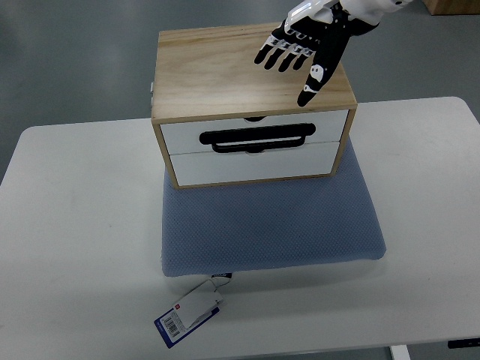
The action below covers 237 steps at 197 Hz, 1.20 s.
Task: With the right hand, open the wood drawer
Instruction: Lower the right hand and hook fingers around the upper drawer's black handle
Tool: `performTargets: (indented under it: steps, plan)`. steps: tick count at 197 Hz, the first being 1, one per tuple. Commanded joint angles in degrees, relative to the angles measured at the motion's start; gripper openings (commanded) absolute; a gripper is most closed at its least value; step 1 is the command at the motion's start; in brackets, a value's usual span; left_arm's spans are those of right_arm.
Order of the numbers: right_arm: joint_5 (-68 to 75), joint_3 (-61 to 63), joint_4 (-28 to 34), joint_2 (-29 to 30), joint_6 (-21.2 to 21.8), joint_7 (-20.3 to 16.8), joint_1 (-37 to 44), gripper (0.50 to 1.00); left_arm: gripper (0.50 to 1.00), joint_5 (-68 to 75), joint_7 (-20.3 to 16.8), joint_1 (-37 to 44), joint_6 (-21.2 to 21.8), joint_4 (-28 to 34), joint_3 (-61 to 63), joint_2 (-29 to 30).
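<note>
A light wood drawer box stands on a blue-grey mat. Its front has two white drawer faces, both flush with the frame. A black bar handle runs across the upper drawer face. My right hand, black and white, hovers over the box's top right part, its arm coming in from the upper right. The fingers are spread and hold nothing. The thumb tip points toward the front edge, above and to the right of the handle.
The white table carries the mat and box. A white and blue tag with a barcode lies by the mat's front edge. Grey floor shows beyond the table.
</note>
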Motion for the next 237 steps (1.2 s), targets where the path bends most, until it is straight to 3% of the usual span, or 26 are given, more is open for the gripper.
performTargets:
  steps: [1,121,177,237]
  plan:
    - [0.00,0.55,0.50,1.59,0.00,-0.13,0.15,0.919,1.000,0.00,0.00,-0.01,0.00,0.00,0.00,0.00]
    - [0.53,1.17,2.34,10.55,0.00,-0.13,-4.07,0.919,1.000,0.00,0.00,-0.01,0.00,0.00,0.00,0.00]
    - [0.44,2.31,1.99,10.64,0.00,-2.42,-7.32,0.919,1.000,0.00,0.00,-0.01,0.00,0.00,0.00,0.00]
    - [0.79,3.28,1.73,9.06,-4.77,-2.59,-8.02,0.919,1.000,0.00,0.00,-0.01,0.00,0.00,0.00,0.00]
